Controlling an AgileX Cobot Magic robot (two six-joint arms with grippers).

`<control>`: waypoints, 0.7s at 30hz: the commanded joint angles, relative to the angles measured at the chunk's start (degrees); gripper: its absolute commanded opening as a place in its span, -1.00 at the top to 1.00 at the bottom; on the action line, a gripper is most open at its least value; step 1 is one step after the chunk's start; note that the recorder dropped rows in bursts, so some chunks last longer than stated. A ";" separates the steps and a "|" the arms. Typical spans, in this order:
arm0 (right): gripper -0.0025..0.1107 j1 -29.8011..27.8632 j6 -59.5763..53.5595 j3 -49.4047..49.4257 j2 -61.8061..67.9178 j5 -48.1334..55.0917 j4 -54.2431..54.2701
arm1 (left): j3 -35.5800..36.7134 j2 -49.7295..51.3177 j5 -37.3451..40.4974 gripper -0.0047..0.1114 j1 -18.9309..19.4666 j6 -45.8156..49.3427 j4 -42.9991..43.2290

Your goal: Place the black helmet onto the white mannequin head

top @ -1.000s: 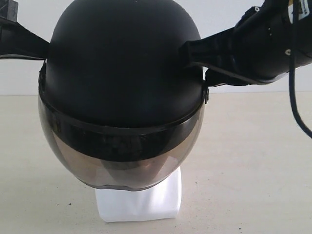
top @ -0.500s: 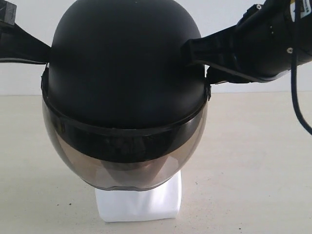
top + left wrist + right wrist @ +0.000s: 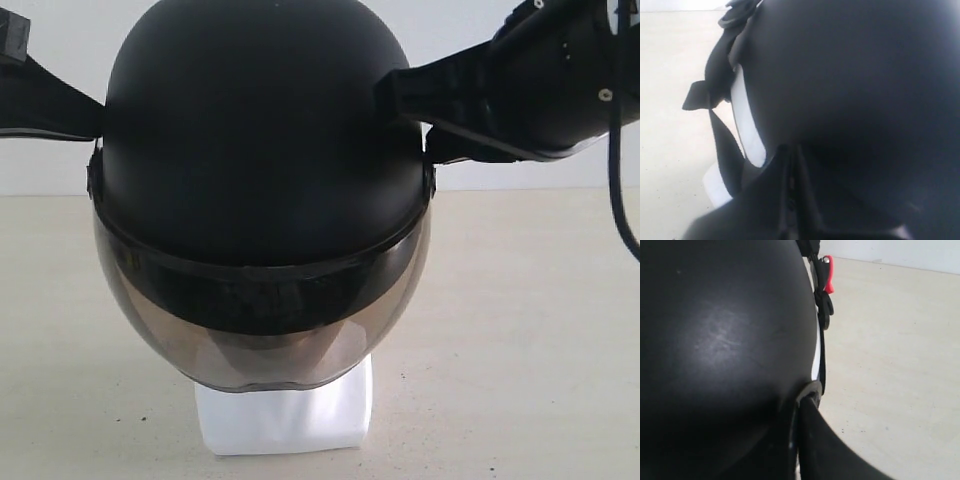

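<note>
Closest to you, the smoky visor (image 3: 262,335) hangs in front of the face. Below its lower edge only the squarish base of the white mannequin head (image 3: 285,420) shows, standing on the pale table (image 3: 520,330). The black helmet (image 3: 260,150) sits low over the head, roughly level from side to side, so I judge this to be the final seating step rather than the approach.

Further back, the left gripper (image 3: 85,110) and the right gripper (image 3: 415,120) meet the shell on opposite sides. Each looks closed on the helmet's lower edge. The wrist views show a finger (image 3: 807,440) lying tight against the rim, but not the inner contact, so treat that grip as probable.

Lower both sides at the same rate, so the padding settles squarely and the base is not levered sideways. It looks light enough to tip. The left wrist view shows a sliver of white head (image 3: 747,127) beside a loose strap (image 3: 722,145), and the right wrist view shows a red buckle tab (image 3: 829,277) at the rim. Let these dangle outside the neck rather than bunch under the shell.

Once the helmet bears its own weight, open both grippers together and draw them straight outwards, away from the shell. Beyond them is only the plain wall (image 3: 40,165).
</note>
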 commanded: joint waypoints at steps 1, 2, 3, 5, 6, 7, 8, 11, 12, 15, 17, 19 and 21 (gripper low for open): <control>0.96 0.65 -0.32 0.02 -1.36 -2.37 3.04 | 0.99 -1.70 3.81 0.84 -0.68 -0.13 0.66; 0.96 0.65 -0.32 0.02 -1.45 -2.22 3.04 | 0.99 -2.00 3.81 0.84 -0.68 -0.25 1.07; 0.96 0.65 -0.32 0.02 -1.92 -2.19 2.90 | 0.99 -2.32 3.81 0.84 -0.68 -0.38 1.49; 0.96 0.65 -0.21 0.02 -2.58 -1.72 2.75 | 0.99 -2.88 3.81 0.84 -0.68 -1.65 2.59; 0.96 0.65 0.12 0.02 -2.92 -0.89 2.40 | 0.99 -3.18 3.81 0.84 -0.68 -2.03 3.26; 0.96 0.65 0.55 0.02 -3.41 0.28 1.61 | 0.99 -3.68 3.81 0.84 -0.68 -2.40 3.92; 0.96 0.65 0.67 0.02 -3.77 1.86 0.50 | 0.99 -4.28 3.81 0.84 -0.68 -2.87 4.65; 0.96 0.65 1.99 0.02 -6.44 5.69 -3.75 | 0.99 -7.42 4.46 0.84 -0.68 -4.16 6.63; 0.96 0.65 2.59 0.02 -7.50 6.20 -4.53 | 0.99 -8.85 4.46 0.84 -0.68 -5.11 7.74; 0.96 0.65 3.90 0.02 -12.14 8.15 -5.46 | 0.99 -13.58 6.03 0.84 -0.68 -8.02 10.24; 0.96 0.65 3.90 0.02 -15.79 11.39 -5.35 | 0.99 -16.86 8.40 0.84 -0.68 -8.85 10.33; 0.96 0.65 3.90 0.02 -19.36 16.46 -5.35 | 0.99 -20.96 10.85 0.84 -0.68 -9.22 10.33; 0.96 0.65 3.90 0.02 -22.10 21.49 -5.35 | 1.75 -25.32 11.76 0.84 -0.68 -9.22 10.48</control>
